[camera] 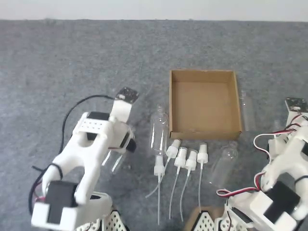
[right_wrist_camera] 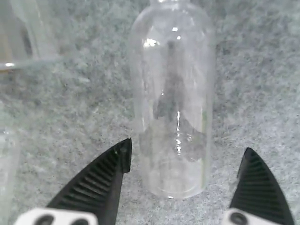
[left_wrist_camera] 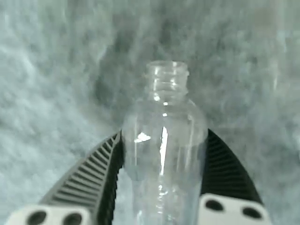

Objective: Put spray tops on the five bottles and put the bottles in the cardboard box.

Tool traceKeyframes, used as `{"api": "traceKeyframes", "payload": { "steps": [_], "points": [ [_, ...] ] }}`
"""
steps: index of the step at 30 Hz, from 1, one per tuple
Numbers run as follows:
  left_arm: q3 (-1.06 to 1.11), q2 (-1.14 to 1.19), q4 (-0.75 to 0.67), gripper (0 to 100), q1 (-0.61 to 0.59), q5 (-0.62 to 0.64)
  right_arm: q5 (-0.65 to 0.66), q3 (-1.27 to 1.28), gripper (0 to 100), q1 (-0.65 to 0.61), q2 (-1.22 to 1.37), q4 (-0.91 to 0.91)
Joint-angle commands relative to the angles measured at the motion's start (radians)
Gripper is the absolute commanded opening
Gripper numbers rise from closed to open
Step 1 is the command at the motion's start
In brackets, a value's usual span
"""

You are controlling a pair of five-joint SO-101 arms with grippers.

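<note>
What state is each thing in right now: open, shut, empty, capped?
cardboard box: open, empty.
spray tops: five, loose on the carpet, none fitted.
left gripper: shut on the held bottle.
held bottle: empty, neck uncapped.
right gripper: open, straddling the lying bottle.
lying bottle: empty, on the carpet, not gripped.

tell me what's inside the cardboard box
The cardboard box shows only its bare brown floor, nothing lying on it. Its near wall covers a strip of floor along that edge, so that strip cannot be checked.
</note>
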Motion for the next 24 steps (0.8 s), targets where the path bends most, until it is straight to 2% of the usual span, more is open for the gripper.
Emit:
{"api": "traceKeyframes", "payload": {
  "steps": [1,6,9,12,20,24],
  "points": [
    [-0.186,0.043,-0.028,19,0.014,0.035,-0.008,-0.063,31.1,-0.004,-0.070,0.001],
    [-0.354,0.153,-0.025,21,0.061,0.097,-0.008,-0.063,31.1,-0.005,-0.070,-0.001],
    [-0.412,0.209,0.018,28,0.077,0.123,0.015,-0.063,31.1,-0.002,-0.070,-0.001],
    [-0.467,0.227,0.066,28,0.071,0.121,0.048,-0.060,31.1,-0.001,-0.070,0.004],
    [-0.608,0.097,0.281,28,0.098,0.097,0.080,-0.060,31.1,0.001,-0.068,-0.002],
    [-0.604,-0.020,0.397,23,0.221,0.057,0.173,-0.060,31.1,0.030,-0.059,-0.004]
  ]
}}
